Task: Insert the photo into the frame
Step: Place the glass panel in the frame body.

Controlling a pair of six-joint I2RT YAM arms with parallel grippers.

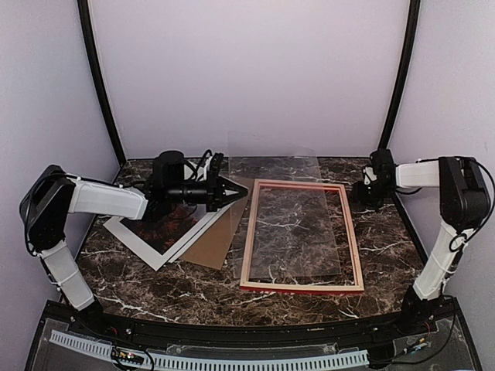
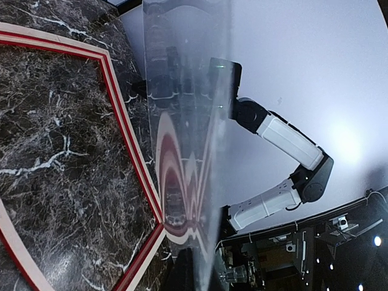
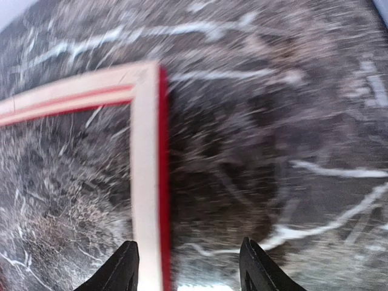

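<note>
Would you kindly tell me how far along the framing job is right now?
Done: the frame lies flat, pale side up. In hand: the left gripper pinches a clear sheet over it; the right gripper is open by the frame's far corner. Left: the photo lies outside the frame, not yet inserted.

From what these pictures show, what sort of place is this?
Probably a robot test booth, not a home: plain pale lilac walls enclose a dark marble-patterned tabletop, and a white-and-black left arm and right arm rise from its near edge.
</note>
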